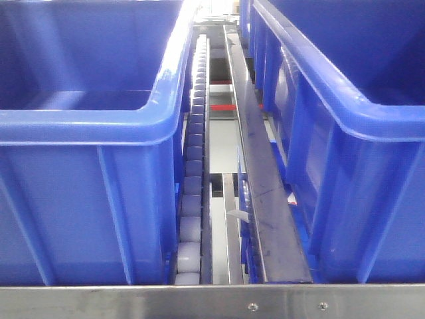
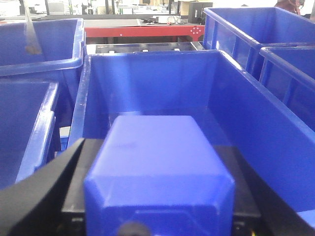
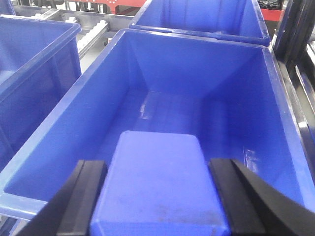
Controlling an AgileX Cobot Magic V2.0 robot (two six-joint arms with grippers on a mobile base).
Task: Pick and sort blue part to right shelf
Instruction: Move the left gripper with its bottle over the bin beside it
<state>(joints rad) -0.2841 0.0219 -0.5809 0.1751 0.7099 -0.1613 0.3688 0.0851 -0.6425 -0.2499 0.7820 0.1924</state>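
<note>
In the left wrist view, my left gripper point(image 2: 155, 164) is shut on a blue part point(image 2: 155, 142), a boxy blue block held between black fingers point(image 2: 59, 179) over an empty blue crate point(image 2: 246, 113). The right wrist view shows my right gripper point(image 3: 160, 184) shut on a second blue part point(image 3: 157, 162), held above the inside of another empty blue crate point(image 3: 74, 113). The right shelf appears in the front view as a roller track point(image 1: 192, 166) and a flat metal rail point(image 1: 265, 199) running between two blue crates point(image 1: 86, 193) point(image 1: 352, 133). Neither gripper is visible in the front view.
A steel bar point(image 1: 212, 302) crosses the front of the rack. More blue crates stand to the left point(image 2: 39, 49) and right point(image 2: 256, 29) of the left arm's crate. A red frame point(image 2: 142, 32) lies behind. A dark upright post point(image 3: 295, 29) stands at the right.
</note>
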